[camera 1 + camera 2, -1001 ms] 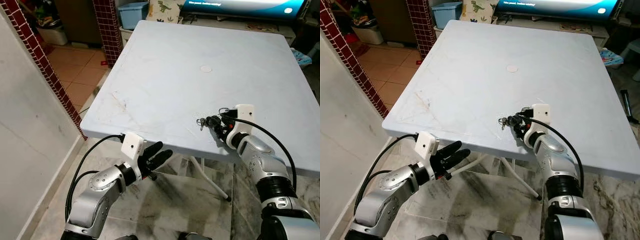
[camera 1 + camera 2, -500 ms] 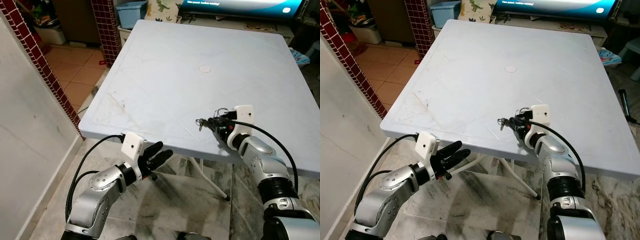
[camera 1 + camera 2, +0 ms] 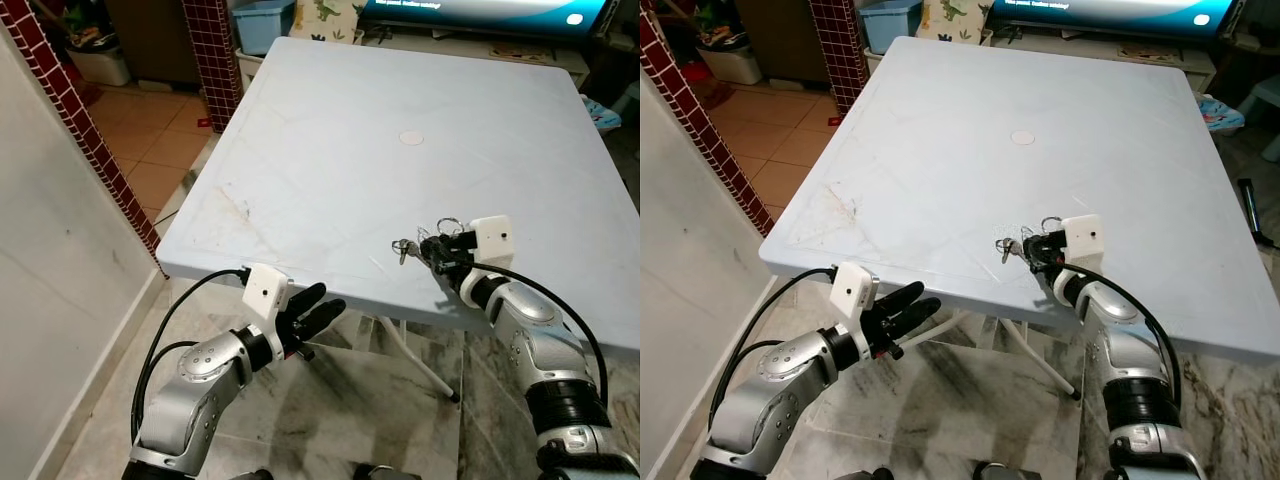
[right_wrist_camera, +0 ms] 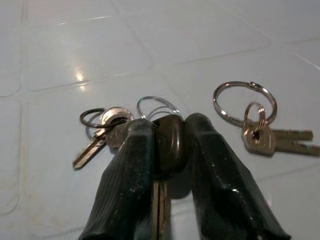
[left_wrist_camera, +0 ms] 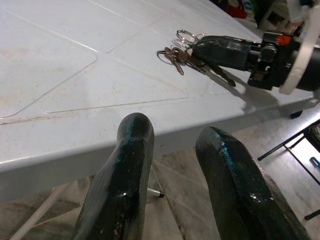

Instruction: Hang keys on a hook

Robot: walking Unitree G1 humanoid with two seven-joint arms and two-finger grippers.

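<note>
I see my right gripper (image 4: pixel 167 145) clamped on the keys (image 3: pixel 415 245) atop the table (image 3: pixel 330 150); left gripper (image 5: pixel 175 150) apart just in front of its edge

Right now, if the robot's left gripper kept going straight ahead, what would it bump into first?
Probably the front edge of the table: the left gripper points at it from slightly above. Depth is unclear.
</note>
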